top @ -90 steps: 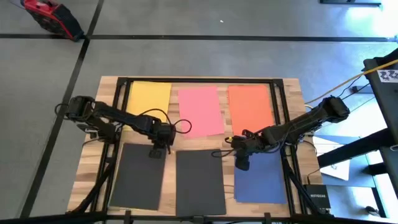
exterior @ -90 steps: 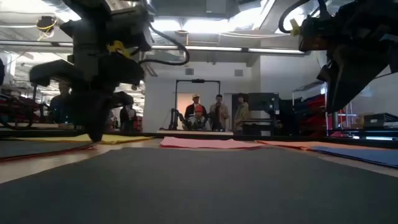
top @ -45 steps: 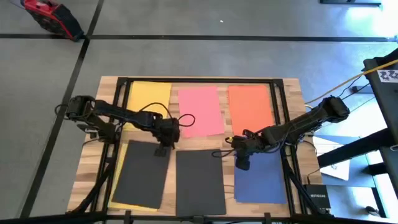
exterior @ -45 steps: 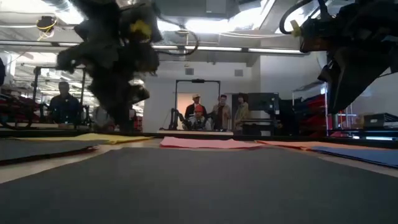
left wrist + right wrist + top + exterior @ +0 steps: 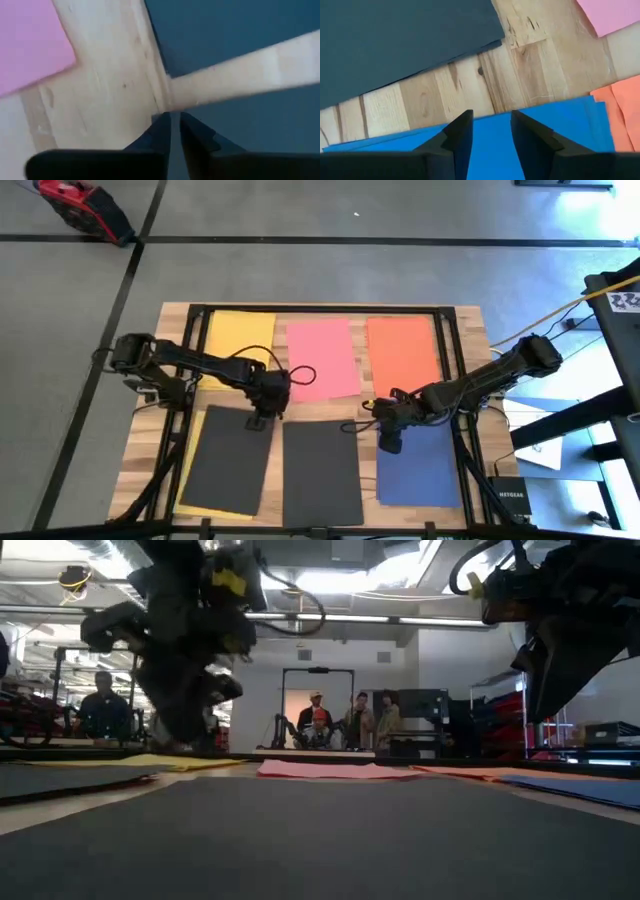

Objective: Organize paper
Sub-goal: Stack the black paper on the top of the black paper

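The left arm is reaching in from its side toward the middle, its left end effector (image 5: 260,420) pointing straight down with the fingers (image 5: 161,134) nearly together, only a thin slit between them. The right arm is stretching inward too, its right end effector (image 5: 388,443) hanging low with fingers (image 5: 460,131) parted.

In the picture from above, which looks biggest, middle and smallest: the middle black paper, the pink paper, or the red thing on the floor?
1. Middle black paper, largest.
2. Pink paper, somewhat smaller-looking.
3. Red thing on the floor, smallest, partly cut off by the picture's edge.
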